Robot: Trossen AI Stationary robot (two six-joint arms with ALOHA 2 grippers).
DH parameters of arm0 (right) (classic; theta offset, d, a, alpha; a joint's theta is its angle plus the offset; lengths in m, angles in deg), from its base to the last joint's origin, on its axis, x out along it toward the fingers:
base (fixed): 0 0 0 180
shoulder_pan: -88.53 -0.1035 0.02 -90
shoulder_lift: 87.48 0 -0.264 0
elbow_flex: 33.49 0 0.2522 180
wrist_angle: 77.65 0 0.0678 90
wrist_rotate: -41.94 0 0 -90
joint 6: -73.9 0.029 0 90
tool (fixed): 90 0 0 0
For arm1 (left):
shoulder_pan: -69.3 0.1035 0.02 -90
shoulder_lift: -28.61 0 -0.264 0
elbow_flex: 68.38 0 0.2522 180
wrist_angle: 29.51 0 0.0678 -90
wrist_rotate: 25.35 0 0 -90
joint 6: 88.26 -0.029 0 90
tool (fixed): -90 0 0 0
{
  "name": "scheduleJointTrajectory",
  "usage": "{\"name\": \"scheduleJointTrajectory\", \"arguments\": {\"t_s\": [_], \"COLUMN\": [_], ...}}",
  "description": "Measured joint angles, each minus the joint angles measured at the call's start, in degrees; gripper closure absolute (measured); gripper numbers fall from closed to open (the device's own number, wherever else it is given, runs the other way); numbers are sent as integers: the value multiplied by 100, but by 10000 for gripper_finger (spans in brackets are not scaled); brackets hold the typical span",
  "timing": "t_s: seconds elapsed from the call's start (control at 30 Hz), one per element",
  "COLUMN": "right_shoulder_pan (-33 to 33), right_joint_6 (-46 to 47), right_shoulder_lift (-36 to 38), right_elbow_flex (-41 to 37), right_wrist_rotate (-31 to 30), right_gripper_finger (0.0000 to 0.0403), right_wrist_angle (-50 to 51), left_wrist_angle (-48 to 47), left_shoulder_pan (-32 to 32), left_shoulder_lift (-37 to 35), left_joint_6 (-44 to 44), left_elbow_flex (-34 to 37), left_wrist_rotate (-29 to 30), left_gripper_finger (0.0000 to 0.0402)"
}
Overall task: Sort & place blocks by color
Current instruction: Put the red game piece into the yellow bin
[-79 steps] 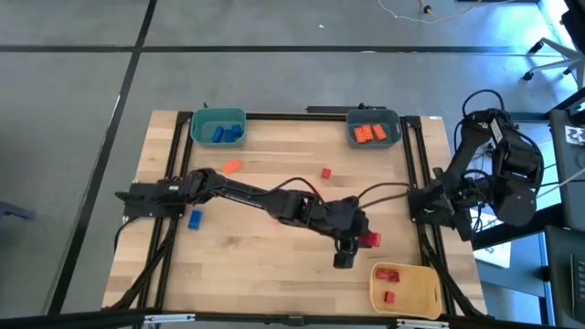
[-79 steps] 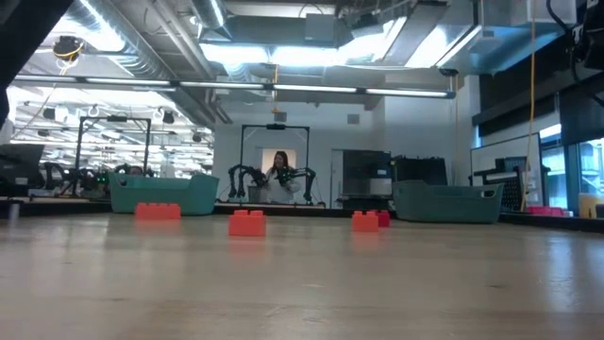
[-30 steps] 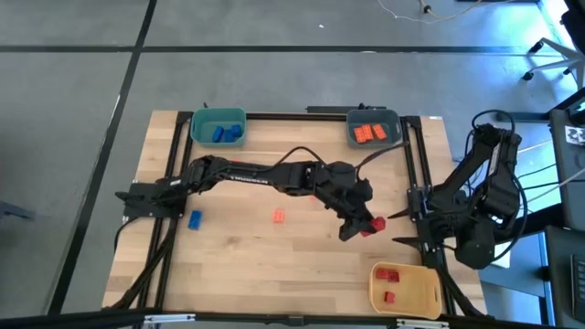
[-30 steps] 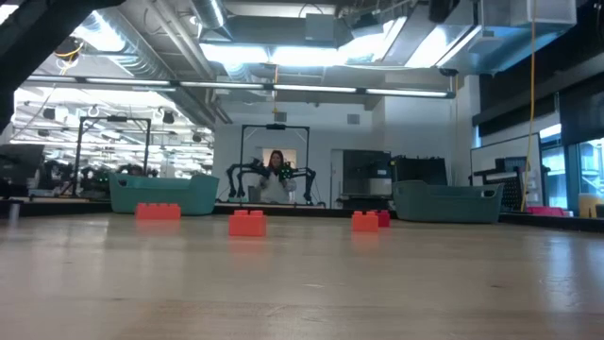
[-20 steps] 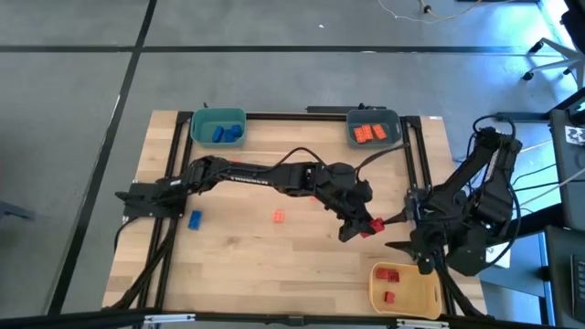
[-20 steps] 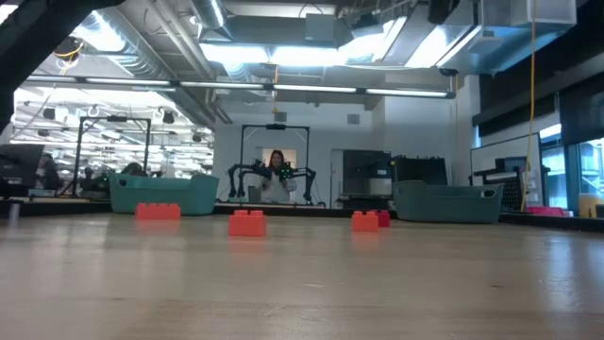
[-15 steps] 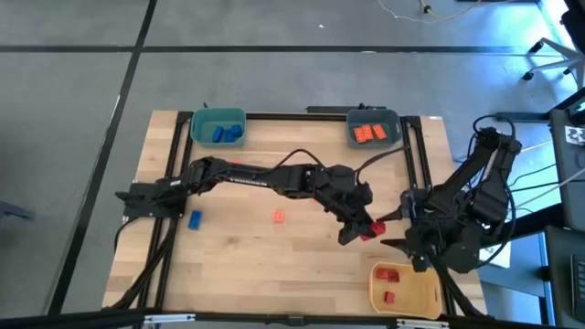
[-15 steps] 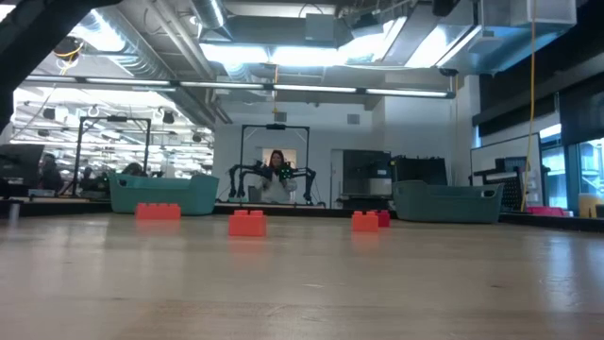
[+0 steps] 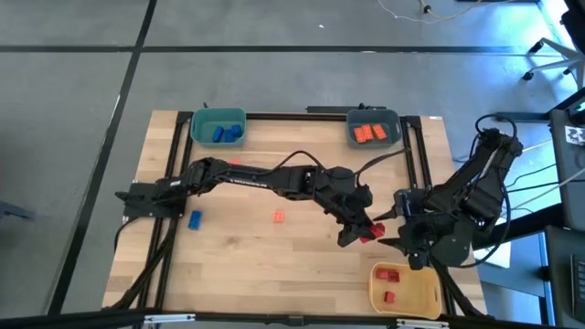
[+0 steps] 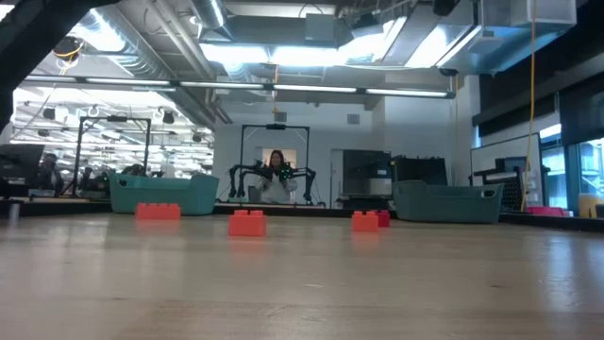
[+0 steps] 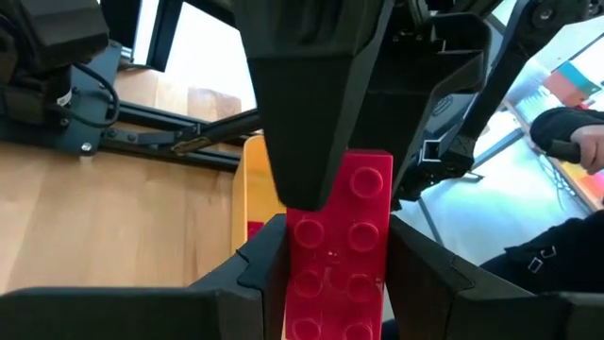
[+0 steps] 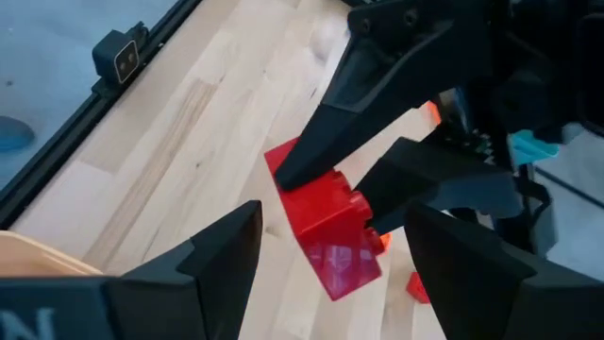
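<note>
A long red block (image 9: 371, 231) sits in my left gripper (image 9: 359, 230), whose arm reaches across from the table's left. In the left wrist view the block (image 11: 340, 255) stands between that gripper's fingers. My right gripper (image 9: 386, 229) is open just right of the block. In the right wrist view its fingers (image 12: 222, 260) stand on either side of the block's free end (image 12: 326, 222) without plainly touching it. An orange block (image 9: 279, 217) and a blue block (image 9: 194, 219) lie flat on the table. My left gripper (image 11: 338, 231) pinches the red block by its long side faces (image 11: 294, 260), one finger (image 11: 260, 269) on each side. The fingers lie along the block, and its studded face shows. Its far end (image 11: 370, 179) sticks out past the fingertips toward the right gripper. The block appears held off the table.
A yellow bin (image 9: 422, 291) with red blocks sits at the near right corner, just below both grippers. A teal bin (image 9: 203, 124) holds blue blocks and a grey-blue bin (image 9: 393, 126) holds orange ones, both at the far edge. A person shows far behind the table (image 10: 276, 170).
My right gripper has moved from the table's right edge toward the left, up to the red block, staying open. My left gripper has kept the block nearly still.
</note>
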Motion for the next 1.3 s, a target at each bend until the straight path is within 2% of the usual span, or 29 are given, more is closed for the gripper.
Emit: {"name": "scheduleJointTrajectory", "arguments": {"t_s": [0.4,1.07,1.3], "right_shoulder_pan": [367,386,386], "right_joint_6": [0,-410,-414], "right_shoulder_lift": [-153,-195,-197], "right_elbow_flex": [0,2,2], "right_wrist_rotate": [226,503,503], "right_gripper_finger": [149,292,294], "right_wrist_angle": [2,-127,-118], "left_wrist_angle": [-17,-46,-35], "left_shoulder_pan": [0,87,98], "left_shoulder_lift": [0,4,4], "left_joint_6": [-36,-49,-174], "left_elbow_flex": [0,4,4], "left_wrist_rotate": [-4,-226,-197], "left_gripper_finger": [274,274,274]}}
